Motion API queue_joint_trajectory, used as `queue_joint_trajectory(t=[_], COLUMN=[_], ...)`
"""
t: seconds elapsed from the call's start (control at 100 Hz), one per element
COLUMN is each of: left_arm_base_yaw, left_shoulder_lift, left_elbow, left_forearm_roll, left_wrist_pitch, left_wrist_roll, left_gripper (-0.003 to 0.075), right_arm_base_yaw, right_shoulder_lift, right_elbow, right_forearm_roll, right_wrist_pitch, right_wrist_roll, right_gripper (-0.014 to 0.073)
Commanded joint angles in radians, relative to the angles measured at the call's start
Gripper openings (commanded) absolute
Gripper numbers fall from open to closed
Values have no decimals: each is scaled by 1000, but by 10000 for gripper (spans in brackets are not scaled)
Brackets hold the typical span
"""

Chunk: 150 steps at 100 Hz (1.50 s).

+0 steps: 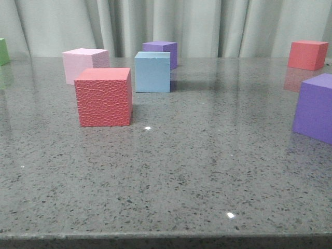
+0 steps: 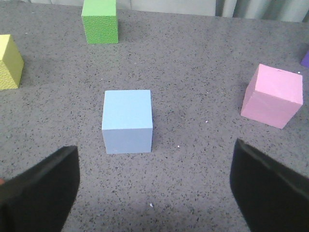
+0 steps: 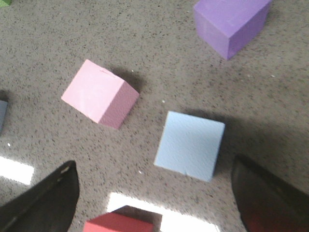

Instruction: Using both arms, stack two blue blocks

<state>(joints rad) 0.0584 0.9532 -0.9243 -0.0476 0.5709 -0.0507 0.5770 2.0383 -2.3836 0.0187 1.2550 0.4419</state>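
Note:
One pale blue block (image 1: 152,71) stands on the table behind and to the right of the red textured cube (image 1: 104,97). It also shows in the right wrist view (image 3: 189,145), just ahead of my open, empty right gripper (image 3: 155,200). A second blue block (image 2: 127,121) shows in the left wrist view, just ahead of my open, empty left gripper (image 2: 155,193). This second block is outside the front view. Neither gripper shows in the front view. Neither gripper touches a block.
The grey speckled table (image 1: 207,171) also holds a pink cube (image 1: 85,65), purple cubes (image 1: 161,52) (image 1: 315,106), a red cube (image 1: 308,54) at the back right and a green cube (image 2: 100,21). A yellow cube (image 2: 8,63) lies left of the second blue block.

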Motion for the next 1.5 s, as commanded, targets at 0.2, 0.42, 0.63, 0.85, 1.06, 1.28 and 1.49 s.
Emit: queue_joint_trajectory(t=[0.2, 0.42, 0.63, 0.85, 1.06, 1.28, 1.49], left_arm_base_yaw=[15, 25, 25, 25, 30, 39, 39], left_shoulder_lift=[211, 380, 494, 550, 601, 653, 674], left_elbow=[-213, -341, -418, -443, -447, -447, -447], left_forearm_roll=[-6, 20, 40, 79, 80, 78, 76], left_wrist_pitch=[40, 140, 185, 181, 172, 161, 158], left_wrist_roll=[-6, 0, 2, 2, 2, 2, 2], left_gripper=[610, 610, 610, 610, 610, 610, 610], right_arm_base_yaw=[-2, -2, -2, -2, -2, -2, -2], right_shoulder_lift=[-248, -422, -564, -668, -713, -719, -719], right_elbow=[206, 419, 612, 763, 826, 826, 826], right_forearm_roll=[-75, -74, -68, -66, -59, -53, -53], right_wrist_pitch=[5, -127, -195, -249, -267, -264, -264], right_wrist_roll=[-19, -19, -19, -19, -19, -19, -19], right_gripper=[635, 635, 635, 635, 635, 635, 635])
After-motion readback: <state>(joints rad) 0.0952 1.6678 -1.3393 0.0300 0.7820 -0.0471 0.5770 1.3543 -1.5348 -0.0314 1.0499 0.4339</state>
